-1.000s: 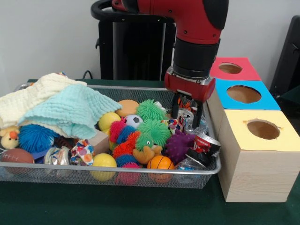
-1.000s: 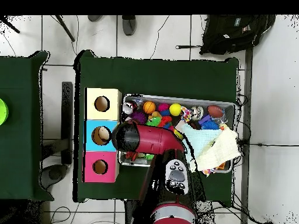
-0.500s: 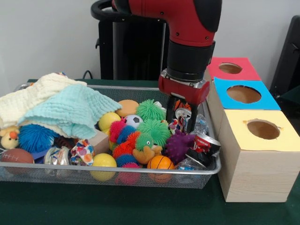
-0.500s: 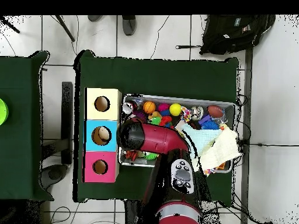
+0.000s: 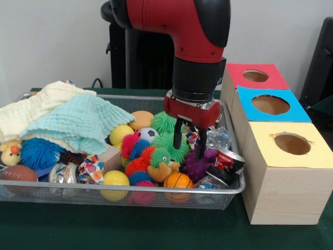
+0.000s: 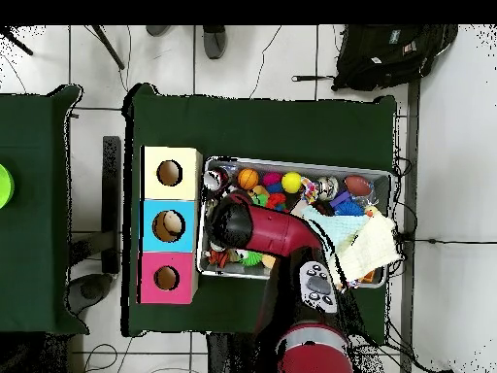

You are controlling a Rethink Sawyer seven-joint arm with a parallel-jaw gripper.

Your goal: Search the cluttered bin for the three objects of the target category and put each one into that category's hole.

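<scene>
Silver wire mesh is forming the bin [image 5: 156, 199], which is brimming with balls, spiky toys, a crushed red can [image 5: 229, 159] and two cloths [image 5: 67, 122] heaped at one end. A clear crinkled bottle [image 5: 217, 138] is lying at the end nearest the boxes, another [image 5: 63, 172] is sitting by the front rim under the cloths. The gripper [image 5: 187, 143] is hanging over a purple spiky toy [image 5: 196, 164], its fingers [image 5: 177, 136] spread apart and holding nothing. Yellow [image 5: 291, 172], blue [image 5: 269, 105] and red [image 5: 255, 76] boxes with holes are standing just beside the bin
</scene>
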